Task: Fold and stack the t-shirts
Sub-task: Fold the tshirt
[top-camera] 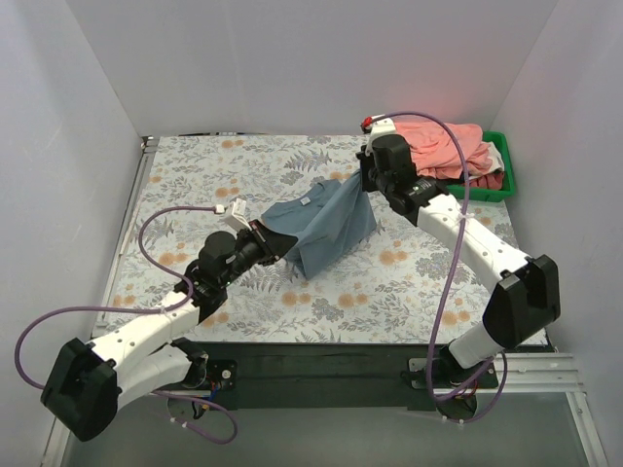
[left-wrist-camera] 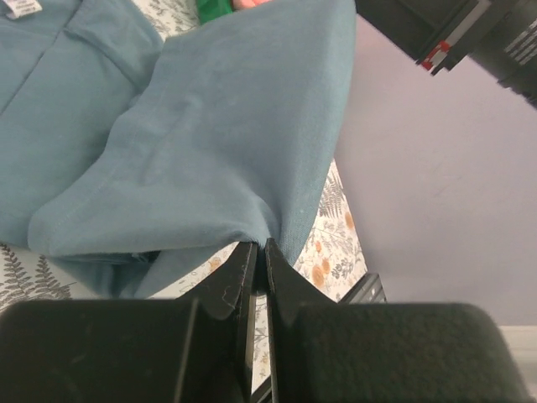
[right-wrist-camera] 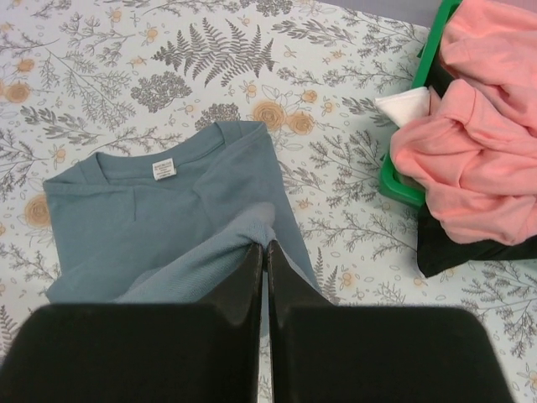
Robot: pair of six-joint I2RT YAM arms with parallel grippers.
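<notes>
The task is judged to be at an early stage: on the floral-covered desk (top-camera: 389, 282) only one garment is in hand, and no finished stack is shown in any view. The large grey-blue t-shirt (top-camera: 326, 226) is spread between the two pairs of fingers, part of it flat on the desk and part lifted. Its collar and white label (right-wrist-camera: 164, 168) are seen face up just ahead of the right fingers. The left fingers (left-wrist-camera: 252, 256) are closed on a doubled edge of that shirt and the right fingers (right-wrist-camera: 256, 256) are pinched shut on another raised edge. A fold therefore appears half made and is yet to be laid down and flattened. The salmon-pink t-shirts (top-camera: 443, 146) are heaped unfolded in the green bin (right-wrist-camera: 394, 186), just beyond the right fingers to their right and well apart from the left fingers. All of these are left to be folded and stacked. Smaller pieces are tucked into the same heap: a black piece (right-wrist-camera: 445, 252) hanging at the bin's near corner, a dark red piece (top-camera: 492, 182), and a white piece (right-wrist-camera: 403, 105) under the pink cloth. As the heap is tangled and spills over the rim, several pieces could be dragged out together. The right arm's purple cable (top-camera: 456, 209) is looped above the bin and could be caught when the bin is reached.
</notes>
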